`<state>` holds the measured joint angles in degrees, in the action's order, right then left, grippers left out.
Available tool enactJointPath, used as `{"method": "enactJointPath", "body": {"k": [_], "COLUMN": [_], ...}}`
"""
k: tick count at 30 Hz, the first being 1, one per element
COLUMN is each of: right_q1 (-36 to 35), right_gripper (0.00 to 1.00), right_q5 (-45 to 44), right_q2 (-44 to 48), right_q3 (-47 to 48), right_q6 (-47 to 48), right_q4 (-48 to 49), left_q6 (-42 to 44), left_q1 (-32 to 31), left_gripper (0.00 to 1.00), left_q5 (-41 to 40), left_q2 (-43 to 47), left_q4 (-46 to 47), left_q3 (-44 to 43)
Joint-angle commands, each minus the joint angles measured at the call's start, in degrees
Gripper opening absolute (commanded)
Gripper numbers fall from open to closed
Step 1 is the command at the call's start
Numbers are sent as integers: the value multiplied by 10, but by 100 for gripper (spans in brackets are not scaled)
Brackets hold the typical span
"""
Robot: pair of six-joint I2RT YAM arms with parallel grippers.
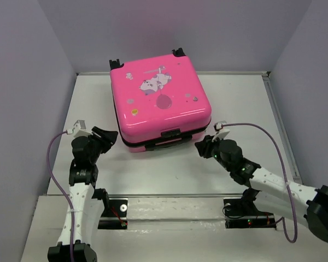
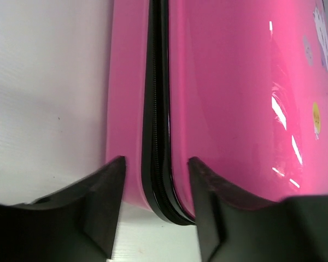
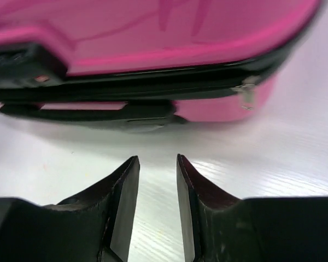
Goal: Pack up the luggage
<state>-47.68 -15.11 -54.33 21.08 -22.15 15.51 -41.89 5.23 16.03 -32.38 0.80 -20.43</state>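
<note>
Two arms, left (image 1: 79, 185) and right (image 1: 273, 180), rise from bases at 6 o'clock in the top view and reach toward 12 o'clock. Beneath them lies the white counter (image 1: 153, 180), walled on three sides.

Luggage (image 1: 161, 98): a pink hard-shell case lying flat with its lid down, set at 12 o'clock from the counter's centre, against the back wall and turned slightly. A cartoon print (image 1: 153, 83) faces up.

Left claw (image 2: 154, 164): at the case's 8 o'clock corner. Its jaws stand moderately apart, one finger on each side of the black zip seam (image 2: 156, 109), so that the rounded corner sits between them. Whether the pads touch the shell cannot be told.

Right claw (image 3: 157, 159): at 5 o'clock from the case, near it but apart from it, low over the counter. Its jaws are parted by a narrow gap and hold nothing; they point at the case's near side.

Handle (image 1: 164, 143): black, at the case's 6 o'clock side, just above the counter.

Wheels (image 1: 115, 63): black, along the 12 o'clock edge.
</note>
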Motion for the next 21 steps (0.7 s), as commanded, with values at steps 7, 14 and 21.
{"method": "enactJointPath", "body": {"k": [7, 14, 21], "right_q1": [287, 305, 305], "right_gripper": [43, 51, 51], "right_q5": [263, 392, 343], "right_q2": [44, -54, -107], "right_q3": [-40, -21, 6], "right_q6": [-36, 26, 78], "right_q4": [62, 145, 173], "left_q6": [-12, -14, -13], "left_q1": [-12, -20, -24], "left_gripper": [44, 43, 40], "left_q5": [56, 61, 59], "left_q2": [-29, -37, -42], "left_q4": [45, 44, 41], "left_q3": [18, 20, 20]}}
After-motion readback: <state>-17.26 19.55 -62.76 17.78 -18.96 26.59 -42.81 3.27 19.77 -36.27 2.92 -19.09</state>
